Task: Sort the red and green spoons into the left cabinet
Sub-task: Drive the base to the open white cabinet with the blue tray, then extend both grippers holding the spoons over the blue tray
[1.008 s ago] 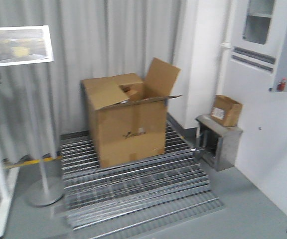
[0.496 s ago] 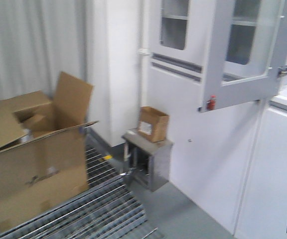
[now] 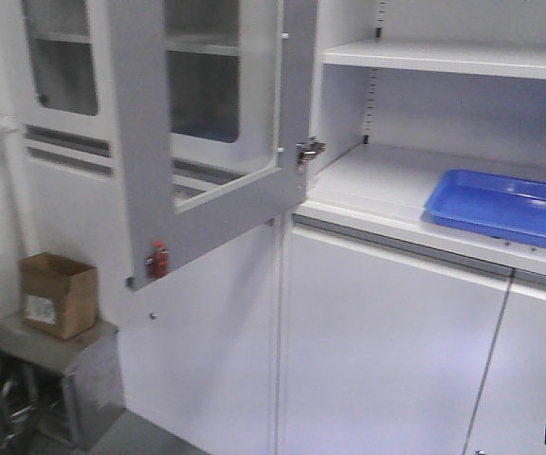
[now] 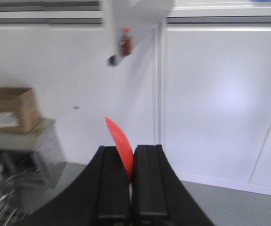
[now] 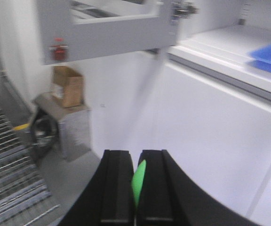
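Observation:
My left gripper (image 4: 131,149) is shut on the red spoon (image 4: 120,141), whose bowl sticks up between the black fingers. My right gripper (image 5: 136,154) is shut on the green spoon (image 5: 138,184), seen edge-on between the fingers. Neither gripper shows in the front view. The pale grey-white cabinet stands ahead, its glass door (image 3: 197,133) swung open and its shelf (image 3: 377,180) bare at the left end. The shelf also shows in the right wrist view (image 5: 220,42).
A blue tray (image 3: 505,207) lies on the shelf at the right, also seen in the right wrist view (image 5: 269,56). A small cardboard box (image 3: 57,294) sits on a metal stand (image 3: 55,379) at lower left. Closed white lower doors (image 3: 387,351) are below the shelf.
The front view has swung right: the big cardboard box and floor grating have left the frame, and the open cabinet with its shelf and blue tray has come into view.

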Controlling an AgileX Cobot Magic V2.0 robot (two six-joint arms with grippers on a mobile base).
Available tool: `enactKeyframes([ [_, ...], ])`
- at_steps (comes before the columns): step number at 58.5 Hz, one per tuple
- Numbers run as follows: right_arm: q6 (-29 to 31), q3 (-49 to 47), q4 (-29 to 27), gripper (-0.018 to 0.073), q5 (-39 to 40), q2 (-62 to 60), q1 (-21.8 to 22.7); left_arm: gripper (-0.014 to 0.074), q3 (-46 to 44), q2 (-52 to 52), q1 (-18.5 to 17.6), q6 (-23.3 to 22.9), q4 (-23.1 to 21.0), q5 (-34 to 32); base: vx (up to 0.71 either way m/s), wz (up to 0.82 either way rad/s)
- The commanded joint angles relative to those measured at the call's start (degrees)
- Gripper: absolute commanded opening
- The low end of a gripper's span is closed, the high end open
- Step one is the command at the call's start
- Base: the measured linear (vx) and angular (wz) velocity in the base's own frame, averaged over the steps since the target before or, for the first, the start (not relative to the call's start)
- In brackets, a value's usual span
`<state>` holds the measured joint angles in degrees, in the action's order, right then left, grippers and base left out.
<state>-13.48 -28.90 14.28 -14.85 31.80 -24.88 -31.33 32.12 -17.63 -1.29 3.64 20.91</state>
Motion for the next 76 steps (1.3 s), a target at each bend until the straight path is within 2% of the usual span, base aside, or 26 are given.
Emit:
enactKeyframes([
  [1, 0.21, -1.73, 0.57, -0.0004, 4.66, 0.34, 0.21, 0.0000, -1.92, 0.09, -0.35, -0.11, -0.27, -4.61, 0.40, -0.79],
  [34, 0.21, -1.73, 0.57, -0.0004, 4.66, 0.34, 0.21, 0.0000, -1.92, 0.28, -0.35, -0.11, -0.27, -4.58, 0.37, -0.58],
  [76, 0.21, -1.73, 0.57, -0.0004, 4.66, 0.34, 0.21, 0.0000, -1.92, 0.28, -0.35, -0.11, -0.27, -4.58, 0.34, -0.18],
])
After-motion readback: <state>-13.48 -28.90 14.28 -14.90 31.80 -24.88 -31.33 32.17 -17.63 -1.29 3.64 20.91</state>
